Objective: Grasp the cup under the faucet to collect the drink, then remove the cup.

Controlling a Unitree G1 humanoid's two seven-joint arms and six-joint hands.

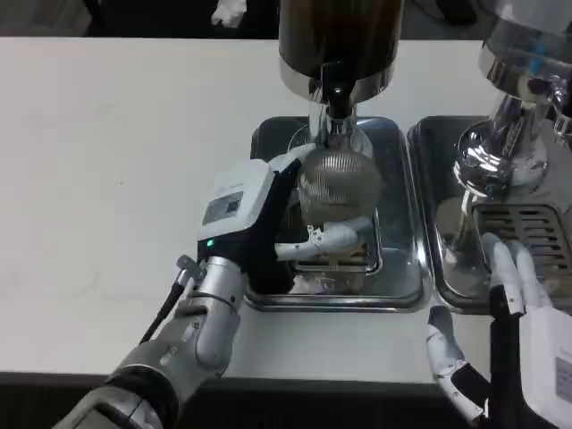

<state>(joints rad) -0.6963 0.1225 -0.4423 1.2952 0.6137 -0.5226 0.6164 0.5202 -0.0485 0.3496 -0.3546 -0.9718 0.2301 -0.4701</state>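
Single head view, steeply down onto the table [107,161].

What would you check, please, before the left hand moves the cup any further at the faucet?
1. Left hand holds the cup: not ok, its fingers are spread open at the cup.
2. Cup sits directly below the faucet: ok, its ribbed top lies just under the spout.
3. Cup upright: cannot tell, since the camera looks down on it.
4. Drink flowing or level in the cup: cannot tell, nothing of the liquid can be made out.
5. Drip tray lies under the cup to catch spills: ok.
6. Right hand is apart from the cup, at the edge of the neighbouring tray, fingers spread, holding nothing: ok.
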